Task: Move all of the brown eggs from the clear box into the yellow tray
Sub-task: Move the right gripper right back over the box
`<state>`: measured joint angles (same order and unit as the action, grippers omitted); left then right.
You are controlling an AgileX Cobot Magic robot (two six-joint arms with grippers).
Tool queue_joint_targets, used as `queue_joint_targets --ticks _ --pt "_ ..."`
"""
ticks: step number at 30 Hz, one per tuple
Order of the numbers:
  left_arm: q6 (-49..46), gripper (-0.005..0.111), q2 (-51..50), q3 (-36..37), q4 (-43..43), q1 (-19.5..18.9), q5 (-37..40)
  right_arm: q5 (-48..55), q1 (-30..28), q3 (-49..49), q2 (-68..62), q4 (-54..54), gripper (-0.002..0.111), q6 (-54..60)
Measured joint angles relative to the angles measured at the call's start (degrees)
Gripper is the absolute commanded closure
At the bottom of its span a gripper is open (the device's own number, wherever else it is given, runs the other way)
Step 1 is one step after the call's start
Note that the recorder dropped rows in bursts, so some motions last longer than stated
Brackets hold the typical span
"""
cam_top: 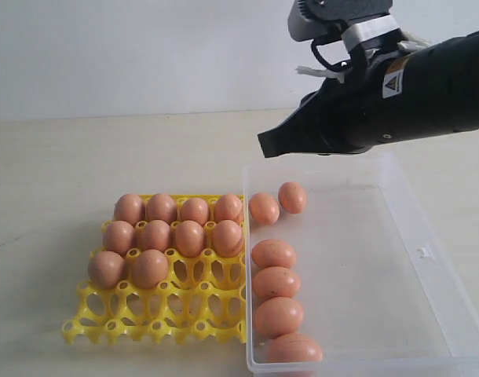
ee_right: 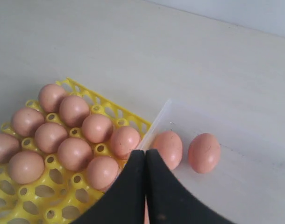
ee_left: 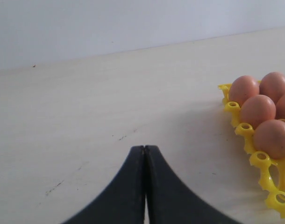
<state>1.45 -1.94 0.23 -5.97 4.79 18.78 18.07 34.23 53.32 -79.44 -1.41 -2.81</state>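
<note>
Hanging pressed together with nothing between them, the jaws of the right gripper [ee_right: 145, 153] sit over the clear box [cam_top: 365, 267]. Two brown eggs [ee_right: 168, 148] lie just past the tips, four more lie farther along the same wall, and the yellow tray [cam_top: 184, 314], with ten cups filled, sits beside them. Descending while clenched would likely strike an egg rather than straddle it, rolling or cracking it. The left gripper [ee_left: 144, 149], also clenched and empty, hangs over bare table.

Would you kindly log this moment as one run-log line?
tray: ten eggs | box: six eggs | right tool: shut, empty, above box edge | left tool: shut, beside tray
</note>
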Motion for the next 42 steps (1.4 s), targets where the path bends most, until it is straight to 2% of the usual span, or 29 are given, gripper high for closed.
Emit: queue_joint_targets --ticks 10,19,27,42 --pt "0.00 0.107 0.00 0.00 0.00 0.00 0.00 0.93 -0.37 0.00 0.24 -1.47 0.108 0.00" --pt "0.00 0.107 0.00 0.00 0.00 0.00 0.00 1.54 -0.37 0.60 0.24 -9.67 0.108 6.56" --pt "0.00 0.107 0.00 0.00 0.00 0.00 0.00 3.82 -0.37 5.14 0.24 -10.02 0.108 7.14" --pt "0.00 0.107 0.00 0.00 0.00 0.00 0.00 4.82 -0.37 5.33 0.24 -10.02 0.108 7.38"
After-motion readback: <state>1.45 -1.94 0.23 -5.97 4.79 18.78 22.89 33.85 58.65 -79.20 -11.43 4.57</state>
